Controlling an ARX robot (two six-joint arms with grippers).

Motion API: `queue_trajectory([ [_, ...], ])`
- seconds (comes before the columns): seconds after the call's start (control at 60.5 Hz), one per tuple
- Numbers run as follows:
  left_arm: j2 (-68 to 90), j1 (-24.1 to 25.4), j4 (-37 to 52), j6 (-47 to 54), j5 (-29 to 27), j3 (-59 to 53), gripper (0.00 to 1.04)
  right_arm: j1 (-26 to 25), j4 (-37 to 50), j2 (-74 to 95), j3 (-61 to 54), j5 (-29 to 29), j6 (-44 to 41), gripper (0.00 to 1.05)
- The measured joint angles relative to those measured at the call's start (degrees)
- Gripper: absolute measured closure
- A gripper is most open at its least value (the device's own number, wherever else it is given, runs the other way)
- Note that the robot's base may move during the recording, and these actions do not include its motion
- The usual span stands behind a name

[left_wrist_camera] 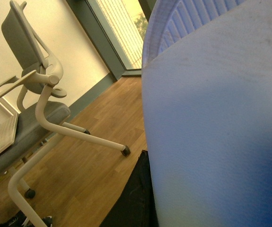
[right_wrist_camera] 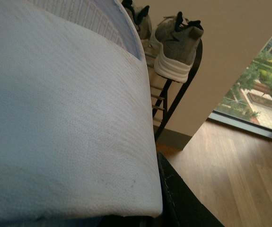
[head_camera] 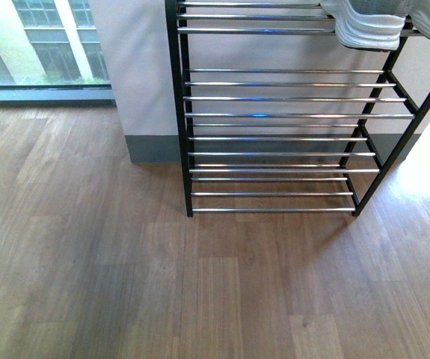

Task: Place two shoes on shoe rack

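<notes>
Right up against both wrist cameras, a white textured surface (right_wrist_camera: 65, 118) hid the left gripper and right gripper. Spread or pressed together, I couldn't tell. Beyond lay the wooden floor (head_camera: 125, 284), then the rack (head_camera: 179, 112), and both shoes (head_camera: 364, 28) sat side by side on an upper shelf, towards its right end. Light, I'd judge: soft knit, stiff soles. Best taken at the heel collar.

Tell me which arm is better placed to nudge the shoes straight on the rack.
Right, probably. Its wrist camera faces both shoes on the shoe rack; the left wrist camera faces an office chair, with no rack in sight. Neither arm shows in front view.
</notes>
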Motion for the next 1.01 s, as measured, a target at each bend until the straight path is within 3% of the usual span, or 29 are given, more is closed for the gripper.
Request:
queue_trajectory([
  [1.008, 0.04, 0.11, 0.0, 0.0, -0.09, -0.04, 1.03, -0.02, -0.02, 0.0, -0.07, -0.35, 0.0, 1.03],
])
